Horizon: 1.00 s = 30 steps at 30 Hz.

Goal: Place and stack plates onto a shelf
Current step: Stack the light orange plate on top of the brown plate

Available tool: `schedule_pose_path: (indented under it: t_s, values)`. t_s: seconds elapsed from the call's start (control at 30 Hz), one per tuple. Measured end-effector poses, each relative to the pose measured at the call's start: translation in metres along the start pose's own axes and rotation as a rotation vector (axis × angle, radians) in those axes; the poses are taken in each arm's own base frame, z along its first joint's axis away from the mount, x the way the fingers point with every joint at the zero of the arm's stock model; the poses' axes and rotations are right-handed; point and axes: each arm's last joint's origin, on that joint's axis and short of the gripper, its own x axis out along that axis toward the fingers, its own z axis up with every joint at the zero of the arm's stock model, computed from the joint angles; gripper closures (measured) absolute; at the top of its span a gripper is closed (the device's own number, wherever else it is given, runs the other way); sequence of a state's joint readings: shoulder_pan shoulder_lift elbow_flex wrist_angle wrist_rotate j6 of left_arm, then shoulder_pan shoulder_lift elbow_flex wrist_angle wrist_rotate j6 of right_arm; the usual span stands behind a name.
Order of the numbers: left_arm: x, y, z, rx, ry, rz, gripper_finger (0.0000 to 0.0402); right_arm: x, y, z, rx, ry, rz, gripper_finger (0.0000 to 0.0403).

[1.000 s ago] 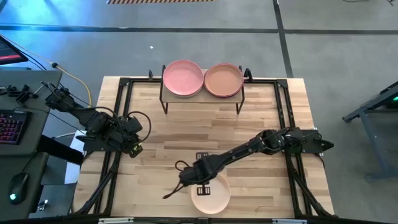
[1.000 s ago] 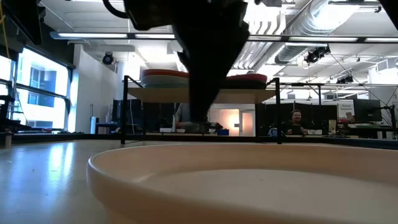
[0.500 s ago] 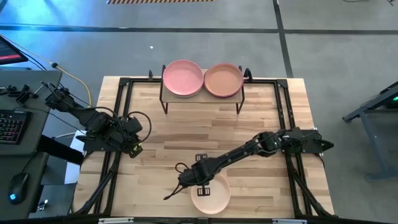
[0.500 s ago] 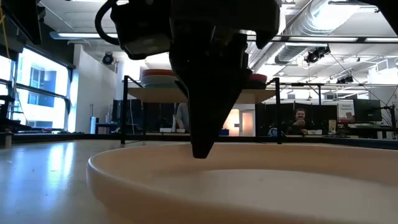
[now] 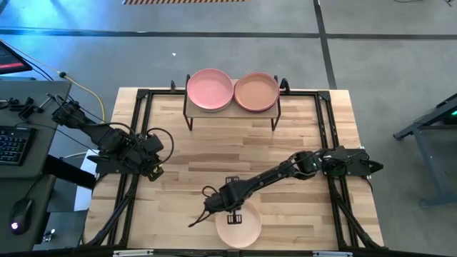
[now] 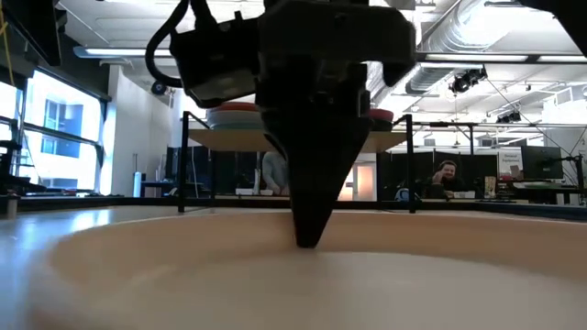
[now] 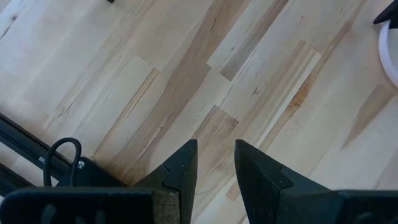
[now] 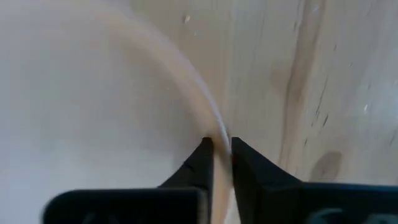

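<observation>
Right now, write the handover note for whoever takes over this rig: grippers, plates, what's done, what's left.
Right gripper: at the table's front edge, pinched on the rim of the cream plate; the plate is not visibly lifted off the wooden tabletop.
Left gripper: waiting at the table's left side, fingers slightly apart, holding nothing.
Shelf: at the back of the table, with a pink plate on top of its left stack and a tan-brown plate on top of its right stack. The low view shows other plates beneath them.
Done: every plate in view except the cream one is on the shelf.
Left: lift the cream plate and stack it on the shelf.
</observation>
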<state>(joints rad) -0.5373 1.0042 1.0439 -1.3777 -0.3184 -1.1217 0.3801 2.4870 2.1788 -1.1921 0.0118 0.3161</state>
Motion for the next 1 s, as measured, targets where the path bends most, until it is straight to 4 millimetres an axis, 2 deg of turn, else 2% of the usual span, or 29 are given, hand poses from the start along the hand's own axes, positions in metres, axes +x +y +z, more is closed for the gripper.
schedule_pose_path:
  t_s: [0.1, 0.43, 0.73, 1.0]
  values:
    - [0.000, 0.000, 0.000, 0.000, -0.001, 0.000, 0.0304, -0.001, -0.001, -0.002, 0.000, 0.019, -0.003, 0.0397]
    - [0.000, 0.000, 0.000, -0.001, -0.002, 0.000, 0.0304, -0.008, -0.014, -0.007, 0.035, 0.095, -0.010, 0.0401]
    - [0.000, -0.002, 0.001, -0.008, -0.016, -0.017, 0.0304, -0.056, -0.042, -0.008, 0.003, 0.025, 0.001, 0.0403]
    - [0.000, -0.004, 0.002, -0.015, -0.026, -0.036, 0.0304, -0.115, -0.096, -0.017, 0.057, -0.054, 0.002, 0.0403]
